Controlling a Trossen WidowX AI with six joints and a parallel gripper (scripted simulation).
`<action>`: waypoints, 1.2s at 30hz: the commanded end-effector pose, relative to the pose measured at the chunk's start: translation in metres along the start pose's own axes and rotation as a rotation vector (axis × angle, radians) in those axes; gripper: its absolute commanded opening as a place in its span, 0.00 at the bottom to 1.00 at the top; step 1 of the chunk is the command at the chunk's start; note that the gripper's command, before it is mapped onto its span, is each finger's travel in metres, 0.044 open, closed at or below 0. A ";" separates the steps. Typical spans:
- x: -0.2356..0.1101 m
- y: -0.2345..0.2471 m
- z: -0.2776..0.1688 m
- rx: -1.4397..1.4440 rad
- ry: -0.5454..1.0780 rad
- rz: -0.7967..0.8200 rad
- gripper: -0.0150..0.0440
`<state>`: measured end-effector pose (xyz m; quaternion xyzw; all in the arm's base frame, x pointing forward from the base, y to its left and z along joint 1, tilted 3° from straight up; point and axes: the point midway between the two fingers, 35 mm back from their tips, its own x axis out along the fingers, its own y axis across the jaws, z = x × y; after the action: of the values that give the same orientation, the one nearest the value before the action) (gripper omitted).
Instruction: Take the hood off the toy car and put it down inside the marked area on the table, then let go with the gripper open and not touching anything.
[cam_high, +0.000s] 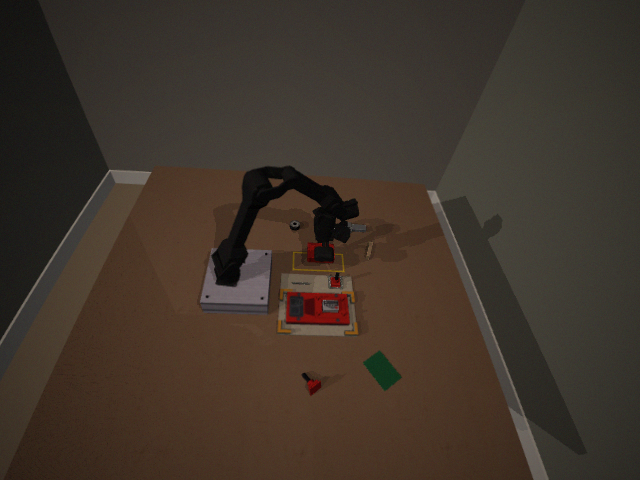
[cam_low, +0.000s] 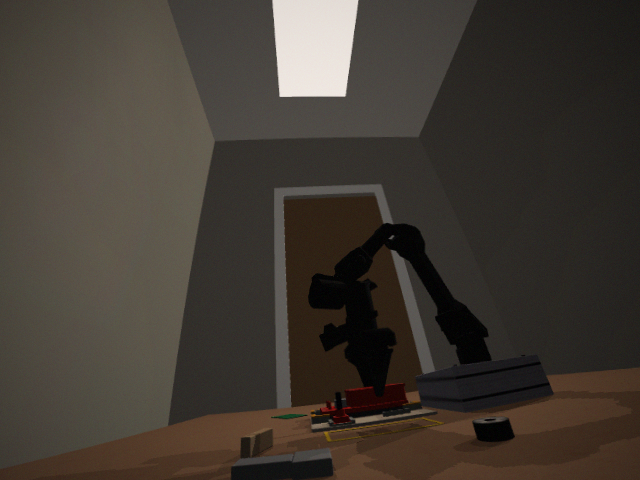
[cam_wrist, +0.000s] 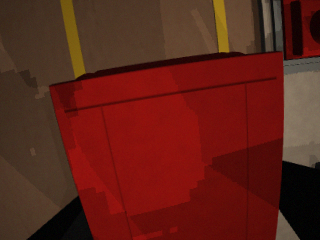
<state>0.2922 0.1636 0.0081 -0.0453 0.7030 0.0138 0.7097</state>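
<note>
My gripper (cam_high: 321, 253) (cam_low: 379, 393) is shut on the red hood (cam_high: 313, 251) (cam_low: 368, 396) (cam_wrist: 174, 147). It holds the hood low over the yellow marked rectangle (cam_high: 315, 270) (cam_low: 330, 439). I cannot tell whether the hood touches the table. In the wrist view the hood covers the near part of the rectangle. The red toy car (cam_high: 310, 310) (cam_low: 330, 409) sits without its hood on a beige board (cam_high: 315, 330), just in front of the rectangle.
On the board's corner stands a small red part with a black knob (cam_high: 336, 281) (cam_low: 338, 413) (cam_wrist: 300, 23). A black ring (cam_high: 294, 225) (cam_low: 493, 428), a grey block (cam_high: 357, 226) (cam_low: 281, 465) and a wooden block (cam_high: 369, 250) (cam_low: 256, 442) lie near the rectangle. A green card (cam_high: 382, 370) and another red part (cam_high: 312, 383) lie nearer the front.
</note>
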 end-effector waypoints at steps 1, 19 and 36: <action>0.003 0.000 0.000 -0.002 0.001 0.002 0.25; 0.013 0.000 -0.001 -0.002 0.001 0.002 0.25; 0.022 -0.001 -0.002 -0.002 0.001 0.002 0.25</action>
<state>0.2905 0.1615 -0.0123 -0.0453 0.7033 0.0135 0.7093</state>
